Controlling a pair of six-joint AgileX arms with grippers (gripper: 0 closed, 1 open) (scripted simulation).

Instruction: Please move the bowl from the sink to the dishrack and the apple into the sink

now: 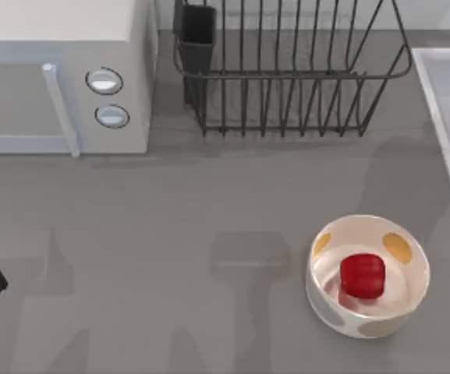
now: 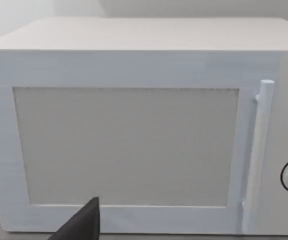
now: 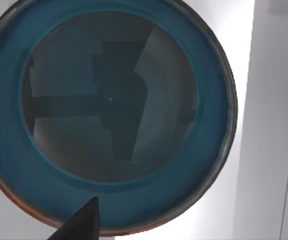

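Right gripper (image 3: 79, 222) hovers over the round blue bowl (image 3: 109, 115); I cannot tell its finger state. Glossy red apple (image 1: 363, 275) sits in the cream spotted bowl (image 1: 369, 274). I read no writing anywhere.

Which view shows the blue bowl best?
The right wrist view: the bowl is seen from straight above, rim and inside plain, in the sink. The top view catches just a strip of the sink; the left wrist view faces the microwave.

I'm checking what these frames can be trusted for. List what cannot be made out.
- Sink: cut off by the top view's right edge; most of its inside is out of frame there.
- Blue bowl: the right wrist view's edges crop its rim.
- Right tool: one dark tip at the frame edge; open or shut is unclear.
- Left tool: the same, before the microwave.
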